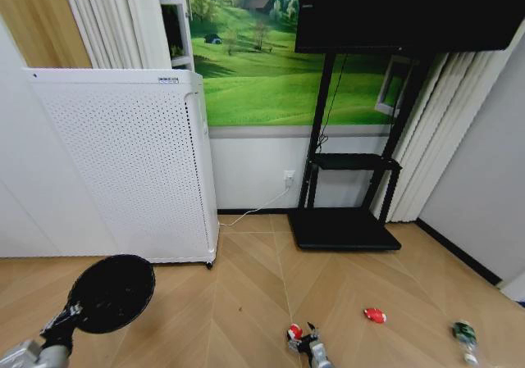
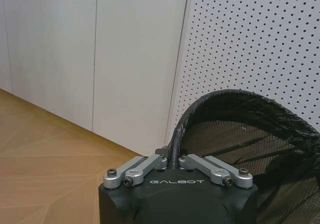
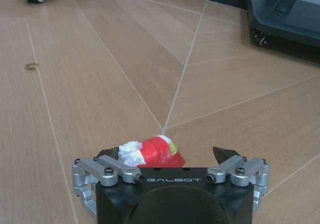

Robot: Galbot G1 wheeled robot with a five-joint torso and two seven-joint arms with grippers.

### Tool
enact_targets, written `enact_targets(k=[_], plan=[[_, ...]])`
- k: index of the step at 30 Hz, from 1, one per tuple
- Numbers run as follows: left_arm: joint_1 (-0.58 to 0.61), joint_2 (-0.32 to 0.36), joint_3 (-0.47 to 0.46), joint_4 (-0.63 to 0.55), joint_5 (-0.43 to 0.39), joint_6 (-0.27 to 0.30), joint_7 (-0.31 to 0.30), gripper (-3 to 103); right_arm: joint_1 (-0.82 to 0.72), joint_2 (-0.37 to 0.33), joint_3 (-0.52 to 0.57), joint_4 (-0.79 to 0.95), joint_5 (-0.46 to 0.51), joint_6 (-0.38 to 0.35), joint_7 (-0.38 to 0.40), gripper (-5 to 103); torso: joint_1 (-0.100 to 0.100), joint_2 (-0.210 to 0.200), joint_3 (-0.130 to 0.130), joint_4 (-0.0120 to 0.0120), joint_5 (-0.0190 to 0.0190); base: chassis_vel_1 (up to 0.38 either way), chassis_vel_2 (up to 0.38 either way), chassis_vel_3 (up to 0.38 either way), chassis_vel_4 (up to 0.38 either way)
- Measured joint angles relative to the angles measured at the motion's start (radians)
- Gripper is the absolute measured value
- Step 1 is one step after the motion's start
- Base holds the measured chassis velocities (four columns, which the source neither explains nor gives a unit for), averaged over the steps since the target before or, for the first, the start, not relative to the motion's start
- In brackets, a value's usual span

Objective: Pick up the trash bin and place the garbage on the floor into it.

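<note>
Room: light wood floor [image 1: 246, 302] laid in a herringbone pattern, white walls, a green landscape mural on the far wall. A tall white perforated appliance [image 1: 131, 163] stands on castors at the left; a black stand [image 1: 344, 220] with a low base plate stands to the right of it, below a dark screen.

Trash bin [image 1: 111, 293]: small, black, round, with a wide rim. It is off the floor, held at the left side of the head view in front of the appliance, mouth turned toward the camera. In the left wrist view the bin shows a dark mesh wall with a glossy black liner folded over the rim.

Left hand [image 2: 172, 166]: fingers drawn together, clamped on the bin's rim.

Garbage, three pieces, all on the floor:
- First red-and-white wrapper lump [image 3: 150, 152]: crumpled, white at one end, red body with a yellow patch. It lies between the fingers of the right hand.
- Second red-and-white lump [image 1: 375, 315]: small, lying to the right of the first and apart from it.
- Clear plastic bottle with a green label: lying on its side, farther right, near the wall.

Right hand [image 3: 170, 159]: low at the floor, fingers apart on either side of the first lump. Contact with the lump cannot be told.
</note>
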Motion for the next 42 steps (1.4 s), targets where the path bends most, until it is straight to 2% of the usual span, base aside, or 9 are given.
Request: enact_targets(k=[8,10,17,19,21,25,35,39,42], plan=[[-0.004,-0.004,0.005,-0.005,-0.003,0.000,-0.002,4,0.013,0.001,0.003,-0.056,-0.006,0.010,-0.021,101,0.000,0.000,0.000,0.0000,-0.0001,0.000,0.000,0.000,0.000],[-0.004,-0.005,0.005,-0.005,-0.003,0.000,-0.002,4,0.014,0.002,0.002,-0.058,-0.007,0.010,-0.023,97,0.000,0.000,0.000,0.0000,-0.0001,0.000,0.000,0.000,0.000],[-0.001,-0.010,0.004,-0.004,-0.004,-0.001,-0.001,4,0.017,0.011,-0.001,-0.056,-0.012,0.010,-0.030,65,0.000,0.000,0.000,0.0000,-0.0001,0.000,0.000,0.000,0.000],[-0.001,-0.011,0.004,-0.004,-0.004,-0.002,-0.001,4,0.017,0.013,-0.002,-0.054,-0.013,0.010,-0.031,60,0.000,0.000,0.000,0.0001,-0.0001,0.000,0.000,0.000,0.000],[-0.001,-0.011,0.004,-0.003,-0.004,-0.002,-0.001,4,0.017,0.013,-0.002,-0.054,-0.013,0.010,-0.032,60,0.000,0.000,0.000,0.0000,-0.0001,0.000,0.000,0.000,0.000],[-0.001,-0.009,0.006,0.001,-0.004,-0.002,0.000,4,0.012,0.011,0.001,-0.047,-0.014,0.011,-0.032,44,0.000,0.000,0.000,0.0000,-0.0001,0.000,0.000,0.000,0.000],[-0.020,0.012,0.051,0.025,0.002,-0.001,0.002,4,-0.023,-0.012,0.027,0.036,0.018,0.011,-0.040,41,0.000,0.000,0.000,0.0001,-0.0001,0.000,0.000,0.000,0.000],[-0.033,0.041,0.088,0.028,0.003,0.016,0.055,4,-0.058,-0.034,0.043,0.128,0.059,0.002,-0.066,41,0.000,0.000,0.000,0.0002,-0.0002,0.000,0.000,0.000,0.000],[-0.071,0.124,0.171,0.010,0.004,0.040,0.117,4,-0.101,-0.056,0.057,0.236,0.101,-0.006,-0.103,41,0.000,0.000,0.000,-0.0001,-0.0001,0.000,0.000,0.000,0.000]])
